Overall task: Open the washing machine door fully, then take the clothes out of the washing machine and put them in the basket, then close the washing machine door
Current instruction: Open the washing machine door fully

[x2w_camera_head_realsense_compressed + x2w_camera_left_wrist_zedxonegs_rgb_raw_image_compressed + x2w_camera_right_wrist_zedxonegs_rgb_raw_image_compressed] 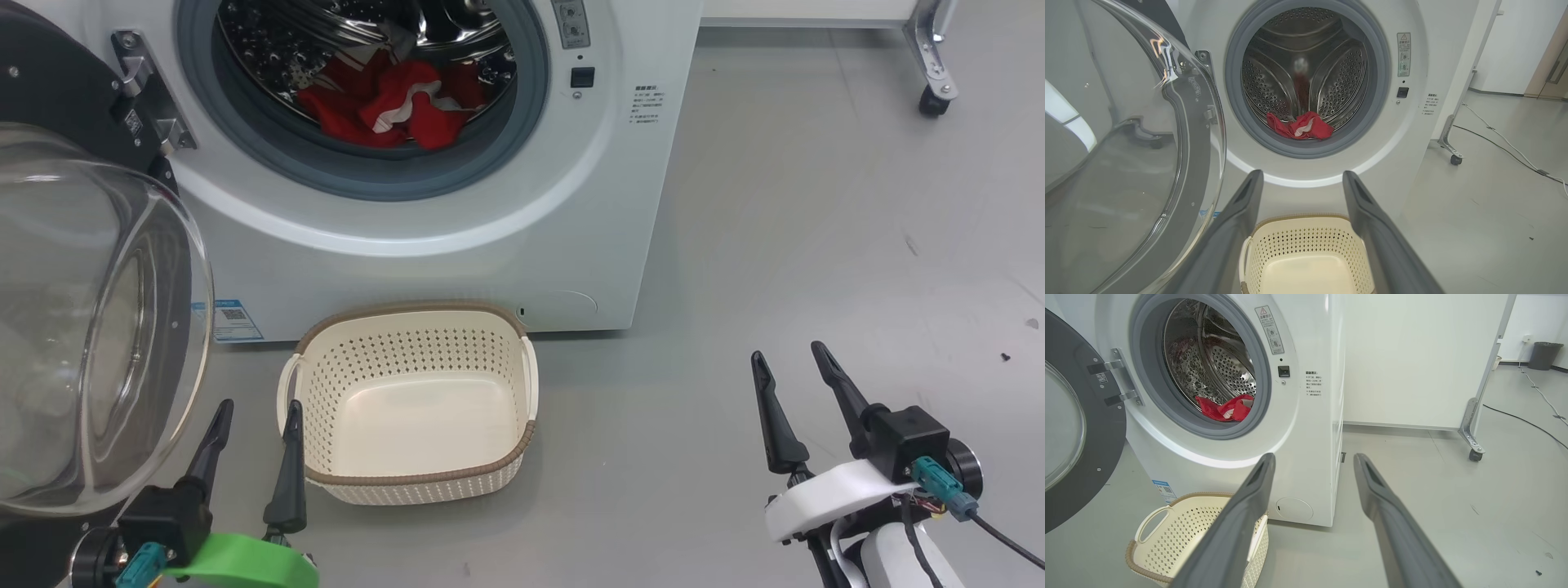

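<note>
Red clothes [384, 102] with white trim lie bunched at the bottom of the steel drum, low behind the grey rubber ring [359, 175], which hides their near edge. The white machine [457, 245] carries a blue label [229, 320] with a QR code at its lower left. A small printed sticker [647, 104] sits right of the drum mouth, and a warning sticker [1403, 54] with a triangle sits above a dark square button. The writing on all three is too small to read.

The door [82, 327] stands swung open to the left. Its clear glass bowl bulges toward the near side and its black rim is cut off by the frame. A tiny coded tag on the hinge [132, 122] cannot be made out.

The cream basket [416, 408] stands on the grey floor [816, 245] just in front of the machine, its bare bottom showing.

The left pincer [260, 406] hangs near left, between bowl and basket, fingers apart and holding nothing. The right pincer [787, 351] is well to the right over the floor, fingers also spread. At far right, a castor leg [933, 73] is partly cut off.
</note>
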{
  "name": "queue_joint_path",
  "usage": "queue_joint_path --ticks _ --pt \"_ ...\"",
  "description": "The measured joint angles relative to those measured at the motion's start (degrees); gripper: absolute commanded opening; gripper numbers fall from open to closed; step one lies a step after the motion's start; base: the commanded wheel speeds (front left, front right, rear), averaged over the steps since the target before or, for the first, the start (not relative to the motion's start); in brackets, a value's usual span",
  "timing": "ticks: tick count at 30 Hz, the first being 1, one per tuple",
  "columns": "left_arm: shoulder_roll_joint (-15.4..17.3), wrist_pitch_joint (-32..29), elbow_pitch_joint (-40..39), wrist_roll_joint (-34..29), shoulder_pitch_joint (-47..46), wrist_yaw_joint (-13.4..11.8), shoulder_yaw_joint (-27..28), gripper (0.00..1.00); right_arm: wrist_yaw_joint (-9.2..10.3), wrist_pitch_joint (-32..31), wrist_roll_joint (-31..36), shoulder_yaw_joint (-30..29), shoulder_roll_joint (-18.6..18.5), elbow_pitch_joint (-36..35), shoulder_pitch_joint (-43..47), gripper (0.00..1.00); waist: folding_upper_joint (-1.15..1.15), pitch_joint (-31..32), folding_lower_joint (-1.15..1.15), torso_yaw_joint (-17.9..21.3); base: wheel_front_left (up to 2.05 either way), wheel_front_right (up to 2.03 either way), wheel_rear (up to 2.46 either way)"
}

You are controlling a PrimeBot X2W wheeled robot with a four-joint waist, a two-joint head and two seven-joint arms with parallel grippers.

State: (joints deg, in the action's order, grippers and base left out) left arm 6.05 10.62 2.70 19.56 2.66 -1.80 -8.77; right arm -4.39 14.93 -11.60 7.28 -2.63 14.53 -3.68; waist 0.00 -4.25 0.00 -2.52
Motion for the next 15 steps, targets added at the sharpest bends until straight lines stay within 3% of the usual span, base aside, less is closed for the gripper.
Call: queue_joint_path --ticks 15 --pt "0.1 -1.5 0.3 -0.6 0.3 -0.7 -0.6 1.00 1.04 0.0 -0.4 0.2 0.1 -1.3 2.2 1.00 0.00 0.7 0.00 2.8 0.00 0.00 0.00"
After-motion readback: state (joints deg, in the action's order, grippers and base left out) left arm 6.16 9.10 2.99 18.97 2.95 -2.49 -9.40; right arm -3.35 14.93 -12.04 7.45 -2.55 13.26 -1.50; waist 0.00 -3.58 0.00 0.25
